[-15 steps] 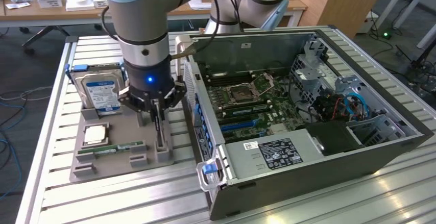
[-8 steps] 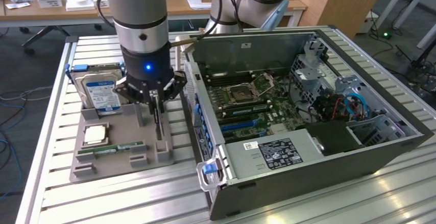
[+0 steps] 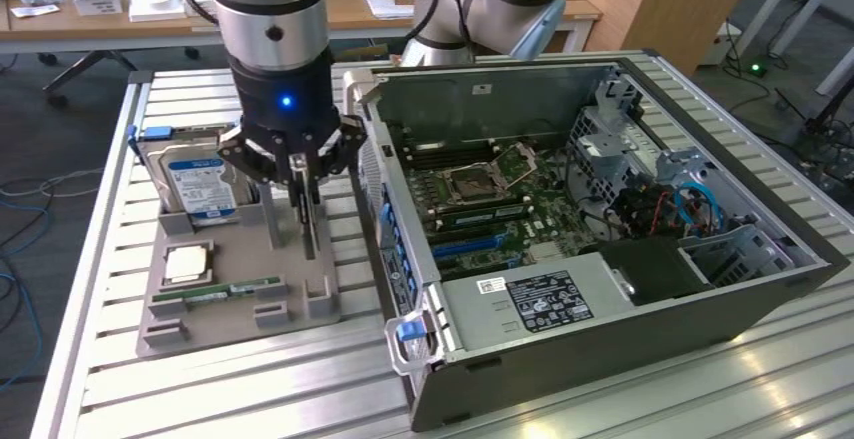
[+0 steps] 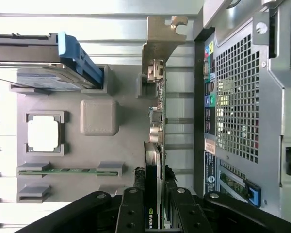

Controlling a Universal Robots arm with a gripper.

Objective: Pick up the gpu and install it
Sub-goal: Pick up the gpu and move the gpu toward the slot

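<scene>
- The table (image 3: 107,359) of metal slats carries everything within the arm's reach.
- The case (image 3: 601,359) lies on its side with the panel off. I judge this is so the motherboard (image 3: 494,199) faces up and its slots can be reached from above.
- The tray (image 3: 227,309) sits just beside the case, with a fitted seat for each part.
- The gripper (image 3: 304,174) hangs straight down over the tray, pinching the gpu by its two flat faces. In the wrist view the fingers (image 4: 131,208) press either side of the card.
- The drive (image 3: 198,184) stands upright at the tray's far end.
- The gpu (image 3: 310,229) stands on edge at the tray's case side, likely so its faces suit a top-down pinch. Its lower edge is at the tray, and I cannot tell whether it is lifted.
- The bracket (image 4: 157,43) is at the card's free end, away from the grip.
- The CPU (image 3: 187,264) lies flat in its seat.
- The RAM (image 3: 220,292) sits on edge between clips.
</scene>
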